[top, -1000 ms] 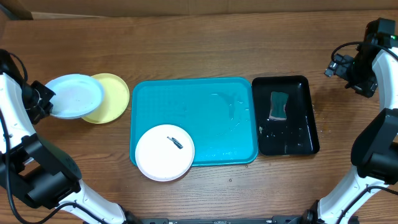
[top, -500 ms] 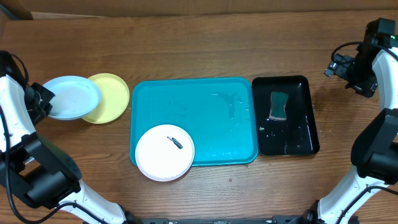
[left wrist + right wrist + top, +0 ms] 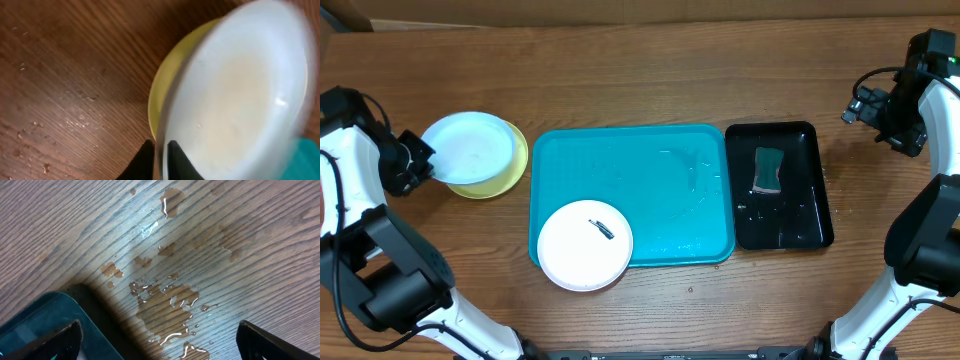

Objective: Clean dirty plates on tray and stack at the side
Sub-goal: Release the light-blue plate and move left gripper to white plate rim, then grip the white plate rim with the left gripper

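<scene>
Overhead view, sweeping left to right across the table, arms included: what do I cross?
left gripper → pale blue plate → turquoise tray → black tray → right gripper. Left out as overlapping: yellow-green plate under the blue one, white plate on the tray's near-left corner, sponge in the black tray.

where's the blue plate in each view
Overhead: blue plate at far left, overlapping the yellow plate.
Left wrist: blue plate fills the right of the frame.
Right wrist: not in it.
Shared landmark: the yellow plate showing from under it in both views.
</scene>
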